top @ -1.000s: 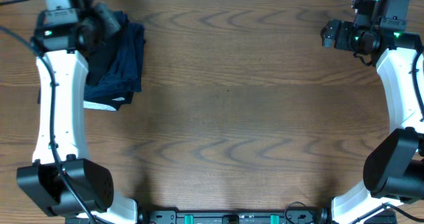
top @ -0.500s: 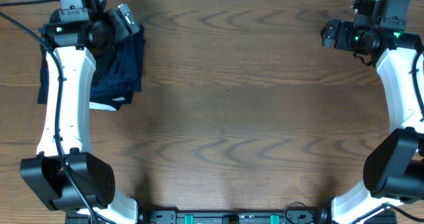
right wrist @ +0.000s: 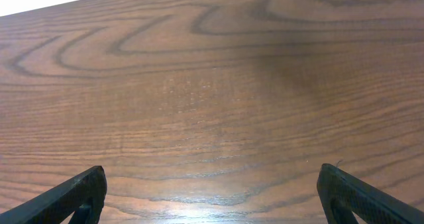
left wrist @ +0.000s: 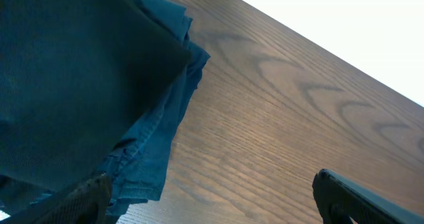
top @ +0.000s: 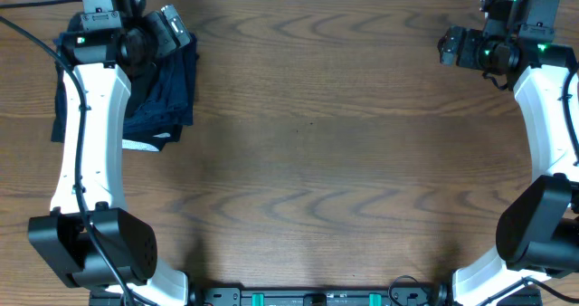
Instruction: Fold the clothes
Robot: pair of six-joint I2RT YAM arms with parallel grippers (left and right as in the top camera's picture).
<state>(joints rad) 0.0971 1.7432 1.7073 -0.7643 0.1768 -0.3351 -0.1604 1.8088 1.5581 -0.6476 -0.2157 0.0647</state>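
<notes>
The clothes [top: 167, 89] are a dark navy bundle lying folded at the table's far left corner, with a bit of white showing at the near edge. My left gripper [top: 175, 27] hovers over the bundle's far right corner, open. In the left wrist view the navy cloth [left wrist: 79, 71] fills the left side, and the left gripper [left wrist: 212, 204] has nothing between its fingers, only the cloth's edge and bare wood below. My right gripper [top: 445, 48] hangs open at the far right, away from the clothes. In the right wrist view the right gripper [right wrist: 215, 201] has only wood grain below it.
The brown wooden table [top: 317, 152] spreads between the two arms. Its far edge runs just behind both grippers. The left arm's white link [top: 86, 134] crosses over the left part of the bundle.
A second ago the left gripper was shut high above the clothes. It then opened as the arm shifted right, uncovering cloth on its left. The right arm has not moved.
</notes>
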